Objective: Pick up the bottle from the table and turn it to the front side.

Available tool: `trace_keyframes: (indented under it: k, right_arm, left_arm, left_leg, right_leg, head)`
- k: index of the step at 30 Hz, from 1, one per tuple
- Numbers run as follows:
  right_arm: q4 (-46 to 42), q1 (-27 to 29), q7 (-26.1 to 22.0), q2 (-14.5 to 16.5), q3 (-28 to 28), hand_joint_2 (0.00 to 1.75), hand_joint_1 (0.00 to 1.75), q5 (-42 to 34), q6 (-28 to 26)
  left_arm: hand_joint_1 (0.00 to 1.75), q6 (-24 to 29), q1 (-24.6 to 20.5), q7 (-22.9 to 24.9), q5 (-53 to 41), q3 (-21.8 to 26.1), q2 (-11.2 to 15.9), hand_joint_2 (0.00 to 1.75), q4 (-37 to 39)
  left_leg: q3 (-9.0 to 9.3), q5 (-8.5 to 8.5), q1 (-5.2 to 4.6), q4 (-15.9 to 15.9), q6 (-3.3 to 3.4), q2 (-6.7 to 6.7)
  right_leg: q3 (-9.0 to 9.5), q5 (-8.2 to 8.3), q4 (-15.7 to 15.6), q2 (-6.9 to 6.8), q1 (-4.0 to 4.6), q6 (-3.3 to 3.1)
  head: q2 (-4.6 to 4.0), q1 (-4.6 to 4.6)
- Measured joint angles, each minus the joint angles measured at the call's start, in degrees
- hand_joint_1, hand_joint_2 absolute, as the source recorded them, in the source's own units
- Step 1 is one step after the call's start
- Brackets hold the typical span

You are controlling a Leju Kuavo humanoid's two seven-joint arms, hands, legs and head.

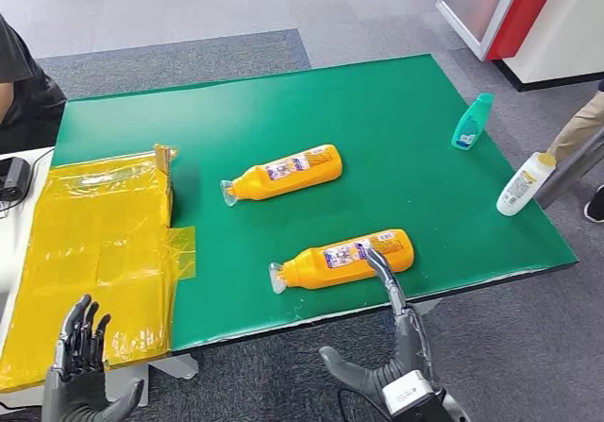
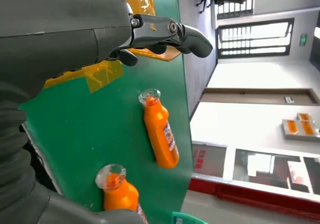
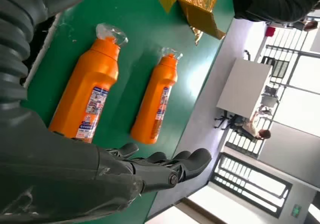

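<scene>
Two orange bottles with clear caps lie on their sides on the green mat [image 1: 399, 110], caps pointing left and labels facing up. The near bottle [image 1: 342, 257] [image 3: 88, 91] [image 2: 119, 191] lies close to the front edge. The far bottle [image 1: 285, 173] [image 3: 156, 101] [image 2: 160, 134] lies mid-mat. My right hand [image 1: 388, 346] [image 3: 113, 174] is open, its straight fingers reaching up over the near bottle's base end without gripping it. My left hand [image 1: 82, 356] [image 2: 75, 38] is open and holds nothing, hovering over the yellow sheet at the lower left.
A yellow plastic sheet [image 1: 92, 243] covers the table's left part. A teal bottle [image 1: 472, 121] and a white bottle [image 1: 525, 183] stand at the mat's right edge, near a person's leg [image 1: 580, 125]. Another person [image 1: 22, 87] sits at the far left beside a black device [image 1: 14, 178].
</scene>
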Motion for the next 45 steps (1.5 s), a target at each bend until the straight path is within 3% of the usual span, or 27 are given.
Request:
trace_keyframes:
  k: [7,12,20,27,31,45]
  right_arm:
    - [0.0,-0.12,-0.68,-0.08,-0.01,1.75,0.0,-0.7,0.21]
    - [0.02,-0.53,-0.69,-0.37,0.08,1.75,0.0,-1.08,0.71]
    - [0.42,-0.96,2.93,-1.39,0.92,1.75,0.0,1.11,1.14]
    - [0.66,-3.24,15.25,-3.8,2.49,1.75,0.0,12.15,-0.38]
    - [1.23,-6.96,22.11,-6.76,3.33,1.75,0.0,17.18,0.99]
    - [9.29,-18.39,30.04,-15.21,3.93,1.75,0.0,25.59,8.07]
  left_arm:
    - [0.0,0.89,-0.02,2.41,0.71,-1.38,-0.19,1.75,0.0]
    - [0.0,-1.72,0.18,1.7,0.98,-1.36,0.08,1.75,0.0]
    - [0.0,-4.89,0.12,1.0,-0.83,0.5,0.1,1.75,0.19]
    - [0.0,-5.08,-0.36,0.21,-3.94,2.15,0.13,1.75,1.5]
    - [0.0,-5.08,-2.01,0.17,-4.44,2.96,0.52,1.75,4.0]
    - [0.0,-3.79,-5.12,1.03,-3.41,3.15,3.04,1.75,10.52]
  left_leg:
    - [0.0,0.0,0.0,0.0,0.0,0.0]
    - [0.0,0.0,0.0,0.0,0.0,0.0]
    - [0.0,-0.01,0.0,0.0,0.01,0.0]
    - [0.0,0.0,0.0,0.0,0.01,0.0]
    - [0.01,0.04,0.0,0.0,0.03,0.0]
    - [0.0,0.08,-0.01,0.0,0.04,0.0]
  right_leg:
    - [0.01,0.0,0.0,0.0,0.0,0.0]
    - [0.02,0.0,0.0,0.0,0.0,0.0]
    - [0.02,-0.01,0.0,0.0,0.0,-0.01]
    - [0.03,0.01,0.0,0.0,0.0,0.01]
    - [0.03,0.05,0.0,0.0,0.0,0.02]
    - [0.04,0.09,0.0,0.0,-0.01,0.04]
  head:
    - [0.0,0.01]
    - [0.0,0.01]
    - [0.0,0.01]
    - [0.0,0.01]
    - [0.0,0.01]
    - [0.0,0.02]
